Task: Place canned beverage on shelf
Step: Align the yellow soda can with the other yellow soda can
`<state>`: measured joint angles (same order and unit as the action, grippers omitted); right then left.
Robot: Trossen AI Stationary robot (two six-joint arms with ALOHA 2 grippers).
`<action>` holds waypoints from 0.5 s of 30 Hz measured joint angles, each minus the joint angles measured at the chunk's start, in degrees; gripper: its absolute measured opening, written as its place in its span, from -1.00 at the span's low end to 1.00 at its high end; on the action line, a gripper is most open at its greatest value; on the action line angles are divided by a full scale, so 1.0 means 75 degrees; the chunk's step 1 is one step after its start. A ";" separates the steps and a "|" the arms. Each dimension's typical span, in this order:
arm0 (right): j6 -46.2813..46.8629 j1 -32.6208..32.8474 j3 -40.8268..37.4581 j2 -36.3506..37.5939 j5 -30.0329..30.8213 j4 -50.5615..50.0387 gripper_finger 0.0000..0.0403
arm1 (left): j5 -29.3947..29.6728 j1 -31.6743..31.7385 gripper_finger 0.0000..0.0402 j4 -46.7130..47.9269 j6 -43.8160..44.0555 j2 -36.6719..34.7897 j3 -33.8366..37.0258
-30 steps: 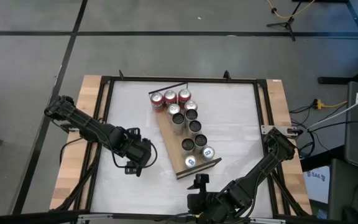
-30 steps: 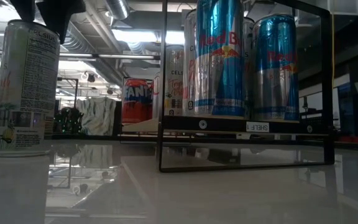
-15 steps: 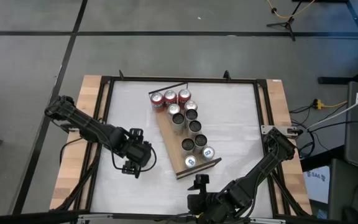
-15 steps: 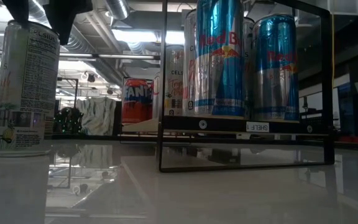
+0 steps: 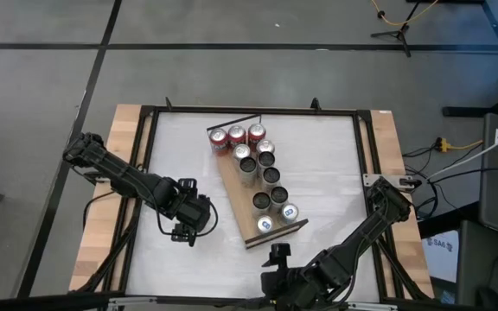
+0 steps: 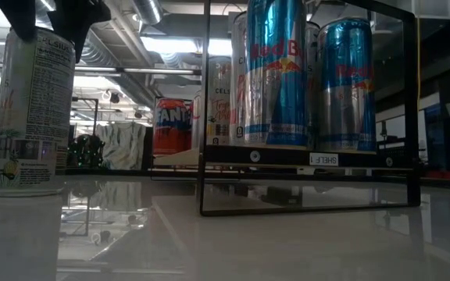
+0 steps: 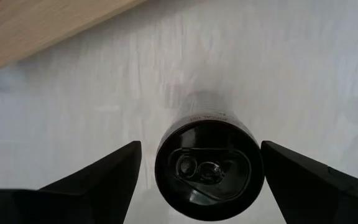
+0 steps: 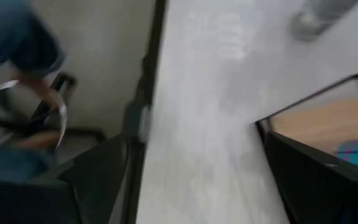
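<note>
A tall white can (image 6: 33, 109) stands upright on the white tabletop, left of the shelf; the left wrist view shows its dark top (image 7: 207, 165) from above. My left gripper (image 5: 184, 226) is open right above it. Its two fingers (image 7: 104, 177) stand on either side of the can's top with gaps showing, touching nothing. The shelf (image 5: 239, 207), a light-brown board set slantwise mid-table, carries several cans (image 5: 266, 160). My right gripper (image 5: 277, 256) waits open and empty near the table's front edge.
Red cans (image 5: 236, 136) stand at the shelf's far end and blue Red Bull cans (image 6: 276, 74) at its near end, behind a black rail (image 5: 277, 233). Bare tabletop (image 5: 327, 164) lies right of the shelf. A blurred blue shape (image 8: 17, 43) shows beyond the table's edge.
My left gripper's fingers have come down a little above the white can in the low view. The can has kept its place.
</note>
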<state>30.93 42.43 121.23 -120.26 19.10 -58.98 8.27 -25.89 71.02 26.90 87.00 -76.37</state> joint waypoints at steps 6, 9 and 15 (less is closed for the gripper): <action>-0.0564 0.0001 0.0000 0.0487 -0.0371 -0.0549 0.82 | -0.0013 0.0000 0.57 -0.0009 0.0228 0.0000 0.0058; -0.0784 -0.0002 0.0000 0.0834 -0.0187 -0.0998 0.82 | -0.0051 -0.0003 0.50 -0.0015 0.0389 0.0000 0.0178; -0.1263 -0.0002 0.0000 0.1506 0.0752 -0.2088 0.82 | -0.0226 0.0000 0.30 -0.0032 0.0795 -0.0006 0.0261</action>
<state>21.46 42.41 121.23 -108.96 24.73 -74.64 6.57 -25.89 70.78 32.87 86.96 -74.41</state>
